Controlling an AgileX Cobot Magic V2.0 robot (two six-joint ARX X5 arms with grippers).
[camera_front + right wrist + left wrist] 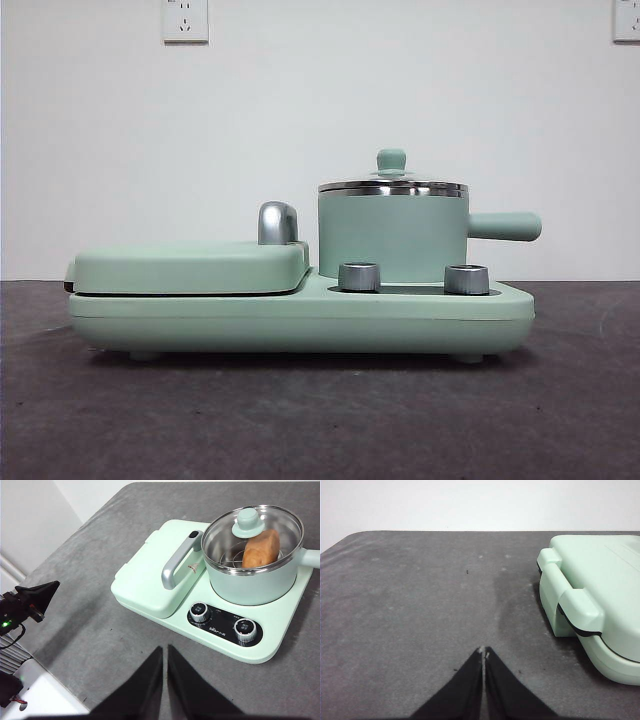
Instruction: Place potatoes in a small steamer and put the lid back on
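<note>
With potato (261, 549) lying tilted inside the small steamer (252, 582) under seated glass lid (250, 527): both well beyond right hand (164, 652), nearer than left hand (484, 654); both hands pressed together, empty

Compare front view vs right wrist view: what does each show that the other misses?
Front only: the wall sockets and the appliance's feet.
Right wrist only: the potato inside the small steamer, seen through the lid; the dial panel's markings; the right gripper, jaws shut; the left gripper waiting off to the side.
Both: steamer with lid on, griddle closed with its chrome handle, two knobs.
</note>
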